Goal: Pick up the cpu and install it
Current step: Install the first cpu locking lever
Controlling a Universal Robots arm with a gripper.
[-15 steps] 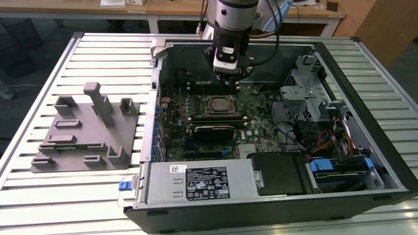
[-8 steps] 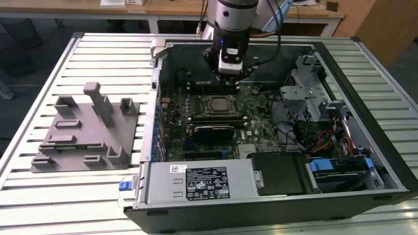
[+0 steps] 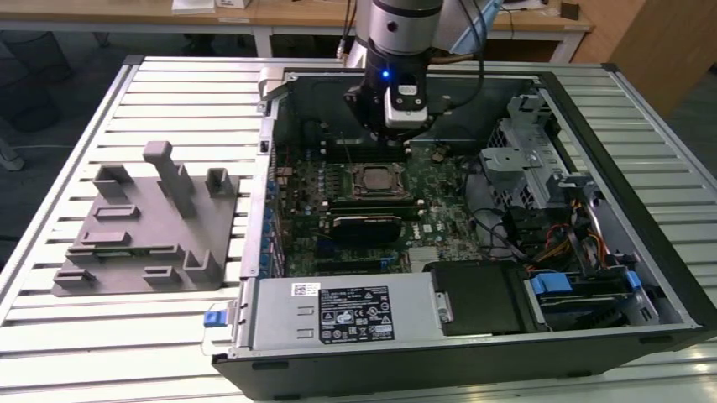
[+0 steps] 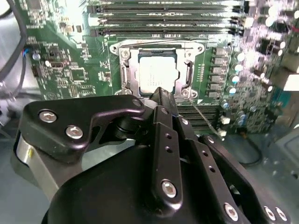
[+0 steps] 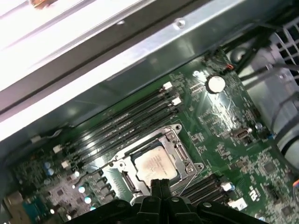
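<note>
While the arm hangs over the open computer case (image 3: 661,277), its gripper (image 5: 161,185) has both fingers pressed flat together, with nothing between them. In both wrist views the joined fingertips (image 4: 161,95) point down at the motherboard (image 3: 448,227) and overlap the near edge of the cpu (image 5: 155,164); they do not touch it. The cpu (image 4: 157,73) lies flat in its socket, pale metal top up, with the socket's metal frame (image 4: 124,70) around it. Just beside the socket run the parallel memory slots (image 5: 126,123). In the exterior view the cpu (image 3: 374,178) sits near the middle of the board. The black finned block (image 3: 361,227) lies just beside it toward the power supply (image 3: 336,315), and the gripper stands above the board on the cpu's far side. On the exterior view's left, a grey plastic tray (image 3: 134,243) with upright posts rests on the slatted table (image 3: 112,336), apart from the case.
</note>
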